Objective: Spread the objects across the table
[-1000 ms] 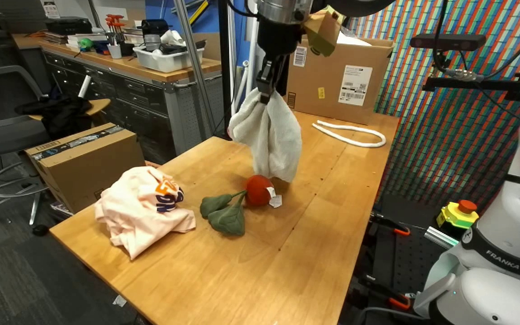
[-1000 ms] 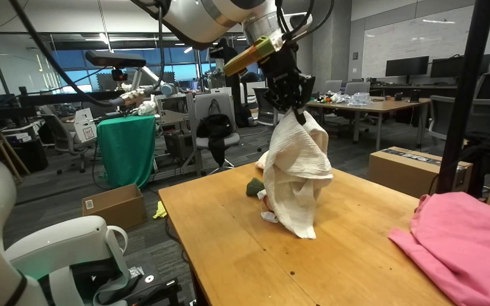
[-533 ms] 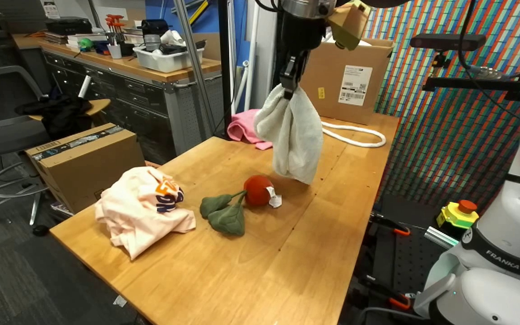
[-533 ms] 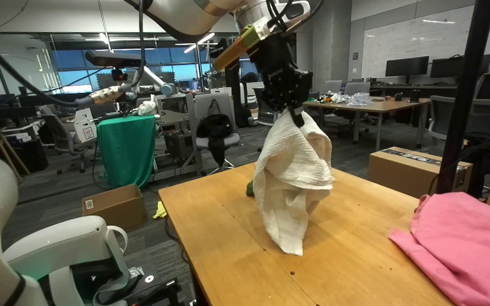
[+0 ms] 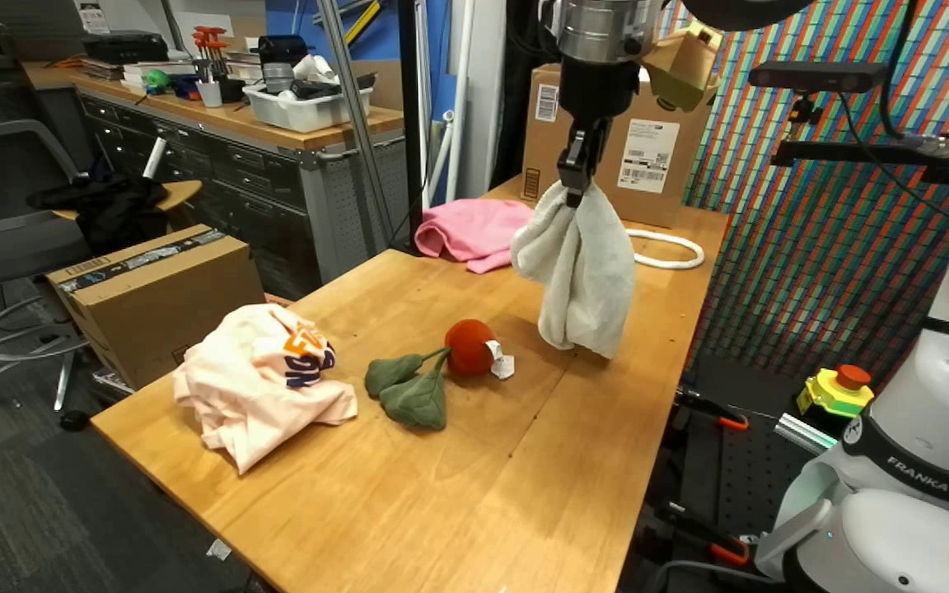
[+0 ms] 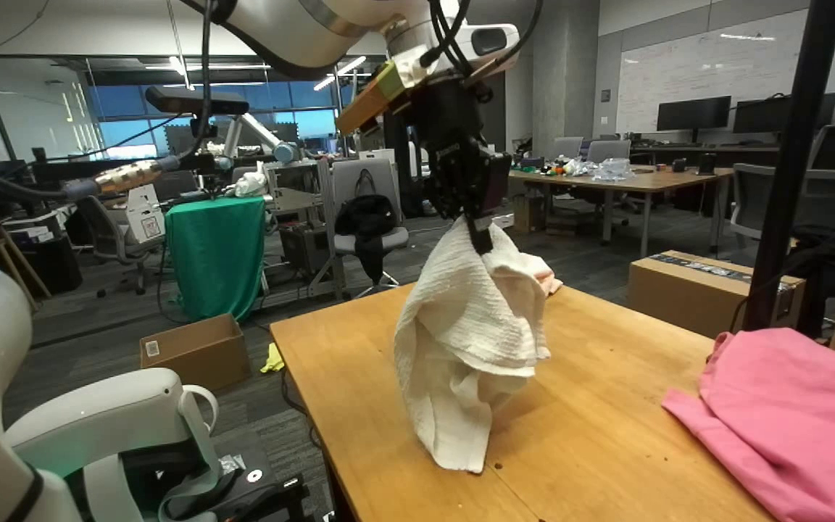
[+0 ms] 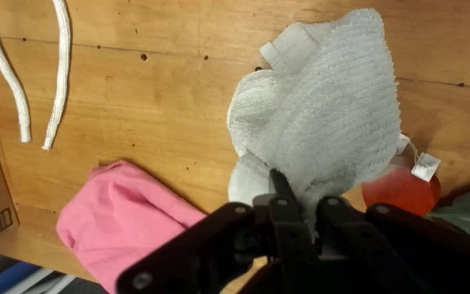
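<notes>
Gripper (image 5: 575,194) holds white cloth (image 5: 586,284) (hanging in folds) over the table (image 5: 450,511).

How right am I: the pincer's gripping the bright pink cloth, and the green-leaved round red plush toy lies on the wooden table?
Wrong cloth: both exterior views show the pincer gripping the white textured towel. The green-leaved round red plush toy does lie on the wooden table.

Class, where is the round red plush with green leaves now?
In an exterior view, the red plush lies on the wooden table, right of the crumpled pale-pink printed cloth and left of the hanging white towel.
</notes>
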Action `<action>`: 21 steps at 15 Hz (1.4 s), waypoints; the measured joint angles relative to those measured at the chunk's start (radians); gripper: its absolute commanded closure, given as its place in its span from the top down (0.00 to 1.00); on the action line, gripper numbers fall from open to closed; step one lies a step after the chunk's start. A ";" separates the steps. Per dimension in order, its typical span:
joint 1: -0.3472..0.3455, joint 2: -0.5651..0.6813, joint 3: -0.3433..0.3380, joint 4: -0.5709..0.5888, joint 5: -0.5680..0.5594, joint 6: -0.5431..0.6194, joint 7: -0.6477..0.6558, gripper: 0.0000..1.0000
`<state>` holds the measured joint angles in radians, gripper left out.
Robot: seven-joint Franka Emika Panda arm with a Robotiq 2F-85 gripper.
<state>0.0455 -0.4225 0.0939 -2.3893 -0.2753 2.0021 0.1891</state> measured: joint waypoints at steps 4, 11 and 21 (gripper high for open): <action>-0.014 -0.032 -0.021 -0.051 0.041 -0.025 0.004 0.42; -0.031 -0.051 -0.025 -0.079 0.063 -0.054 0.005 0.95; 0.006 -0.146 0.036 -0.008 0.052 -0.195 -0.016 1.00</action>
<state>0.0516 -0.5684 0.1301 -2.3972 -0.2236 1.8066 0.1732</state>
